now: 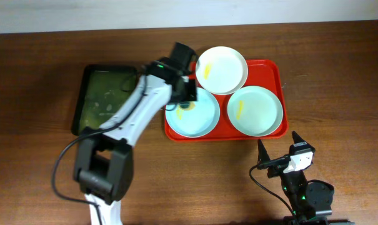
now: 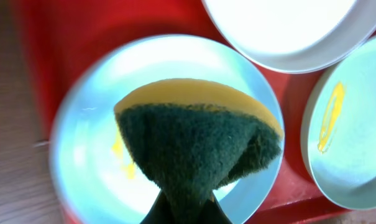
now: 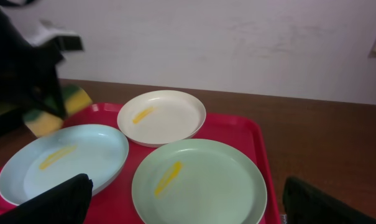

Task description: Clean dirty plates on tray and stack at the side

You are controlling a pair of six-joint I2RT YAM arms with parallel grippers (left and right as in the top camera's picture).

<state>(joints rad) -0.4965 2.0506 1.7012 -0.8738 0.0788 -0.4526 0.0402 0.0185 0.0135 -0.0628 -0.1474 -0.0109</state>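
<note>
Three dirty plates lie on the red-orange tray point(image 1: 273, 74). The white plate point(image 1: 222, 69) is at the back, a pale blue plate point(image 1: 198, 115) at the front left and a pale green plate point(image 1: 257, 111) at the front right. Each has a yellow smear. My left gripper point(image 1: 187, 94) is shut on a yellow-green sponge point(image 2: 197, 146) and holds it over the pale blue plate point(image 2: 88, 155). My right gripper point(image 1: 279, 147) is open and empty, in front of the tray. In the right wrist view the pale green plate point(image 3: 200, 180) lies nearest.
A dark green black-rimmed tray point(image 1: 104, 97) lies left of the red tray on the wooden table point(image 1: 338, 75). A white wall point(image 3: 237, 43) stands behind the table.
</note>
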